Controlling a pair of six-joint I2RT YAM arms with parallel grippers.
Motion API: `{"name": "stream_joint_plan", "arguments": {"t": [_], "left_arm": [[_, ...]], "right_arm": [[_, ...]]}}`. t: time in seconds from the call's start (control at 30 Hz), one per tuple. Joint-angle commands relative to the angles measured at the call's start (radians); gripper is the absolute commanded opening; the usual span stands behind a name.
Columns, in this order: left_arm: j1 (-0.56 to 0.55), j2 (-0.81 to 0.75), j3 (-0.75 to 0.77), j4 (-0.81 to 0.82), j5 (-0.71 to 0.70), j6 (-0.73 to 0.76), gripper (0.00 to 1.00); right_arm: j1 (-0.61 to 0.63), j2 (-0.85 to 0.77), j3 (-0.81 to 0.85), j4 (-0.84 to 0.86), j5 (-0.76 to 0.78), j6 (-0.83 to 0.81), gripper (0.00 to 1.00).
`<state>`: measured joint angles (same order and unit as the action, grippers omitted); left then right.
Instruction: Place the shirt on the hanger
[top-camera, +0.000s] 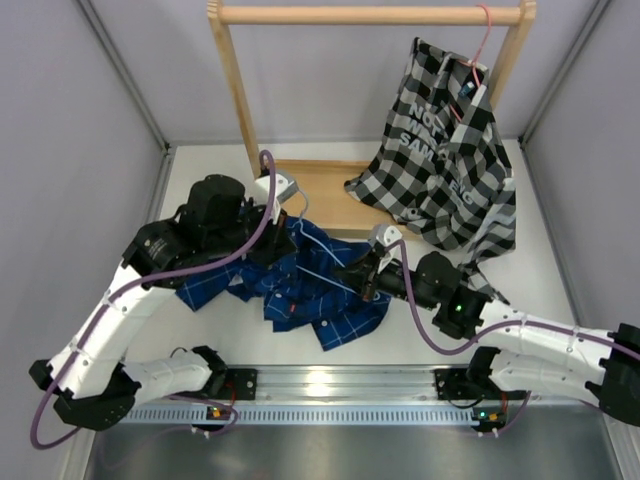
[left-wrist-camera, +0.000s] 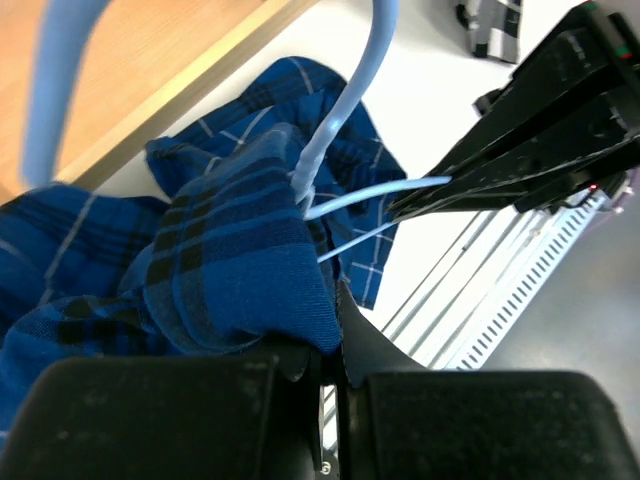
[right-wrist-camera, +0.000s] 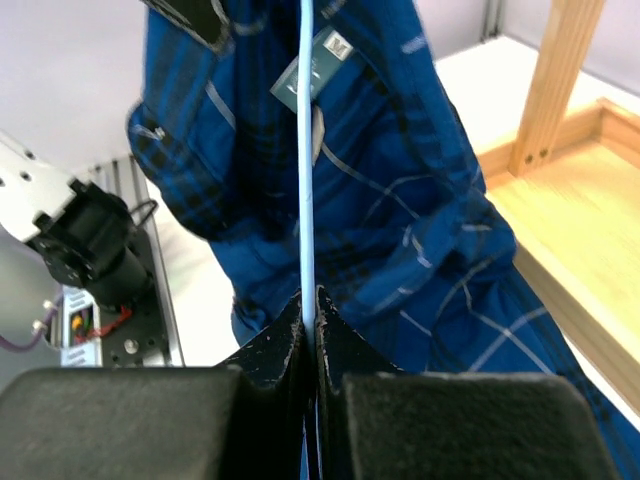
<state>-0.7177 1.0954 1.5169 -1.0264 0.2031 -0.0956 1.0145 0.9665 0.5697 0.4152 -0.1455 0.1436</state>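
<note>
White tabletop (top-camera: 550, 275) carries the shirt (top-camera: 300, 290) heaped between the arms, the left gripper (left-wrist-camera: 330, 335) clenched on a cloth fold and the right gripper (right-wrist-camera: 308, 312) pinching the hanger (right-wrist-camera: 306, 150), so the fold is best held taut while the wire shoulder feeds gently into the neck opening.

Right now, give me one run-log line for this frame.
left gripper: shut on shirt | right gripper: shut on hanger | shirt: bunched between arms, not yet hung | background: checked shirt on rack
</note>
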Motion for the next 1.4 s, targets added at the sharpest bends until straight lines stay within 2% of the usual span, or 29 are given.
{"name": "stream_joint_plan", "arguments": {"t": [0.0, 0.1, 0.2, 0.33, 0.37, 0.4, 0.47, 0.67, 0.77, 0.9, 0.97, 1.03, 1.13, 1.27, 1.37], "left_arm": [[-0.009, 0.059, 0.045, 0.088, 0.097, -0.004, 0.00], [-0.032, 0.092, 0.060, 0.088, 0.058, -0.016, 0.00], [-0.039, 0.097, 0.069, 0.086, -0.001, -0.009, 0.08], [-0.039, 0.092, 0.098, 0.086, -0.019, 0.002, 0.48], [-0.039, 0.092, 0.123, 0.086, -0.033, 0.002, 0.64], [-0.039, 0.086, 0.140, 0.085, -0.042, 0.005, 0.71], [-0.039, 0.075, 0.193, 0.083, -0.067, 0.025, 0.98], [-0.039, 0.037, 0.301, 0.091, -0.111, 0.151, 0.98], [-0.039, 0.017, 0.228, 0.166, -0.084, 0.295, 0.98], [-0.039, -0.018, 0.086, 0.242, 0.056, 0.517, 0.98], [-0.035, -0.020, 0.049, 0.241, 0.188, 0.624, 0.98], [-0.037, -0.011, 0.039, 0.241, 0.264, 0.669, 0.98], [-0.035, 0.043, 0.064, 0.220, 0.292, 0.665, 0.96], [-0.031, 0.133, 0.124, 0.112, 0.350, 0.665, 0.93], [-0.029, 0.139, 0.118, 0.068, 0.398, 0.668, 0.88]], "right_arm": [[0.016, 0.026, 0.047, 0.162, -0.035, 0.028, 0.00], [0.015, 0.035, 0.044, 0.178, -0.029, 0.028, 0.00], [0.016, 0.012, 0.006, 0.220, -0.009, 0.039, 0.00], [0.016, -0.009, -0.066, 0.330, 0.033, 0.080, 0.00], [0.016, -0.008, -0.092, 0.353, 0.041, 0.099, 0.00], [0.016, -0.006, -0.103, 0.394, 0.052, 0.109, 0.00], [0.016, -0.002, -0.135, 0.430, 0.078, 0.134, 0.00], [0.015, 0.001, -0.186, 0.510, 0.101, 0.155, 0.00], [0.015, -0.002, -0.212, 0.551, 0.098, 0.163, 0.00], [0.009, -0.026, -0.241, 0.560, 0.075, 0.166, 0.00], [-0.004, -0.054, -0.254, 0.547, 0.028, 0.163, 0.00], [-0.010, -0.089, -0.252, 0.496, -0.040, 0.143, 0.00], [-0.011, -0.139, -0.255, 0.415, -0.124, 0.111, 0.00], [-0.013, -0.225, -0.283, 0.340, -0.143, 0.082, 0.00], [-0.014, -0.274, -0.284, 0.284, -0.135, 0.064, 0.00]]}}
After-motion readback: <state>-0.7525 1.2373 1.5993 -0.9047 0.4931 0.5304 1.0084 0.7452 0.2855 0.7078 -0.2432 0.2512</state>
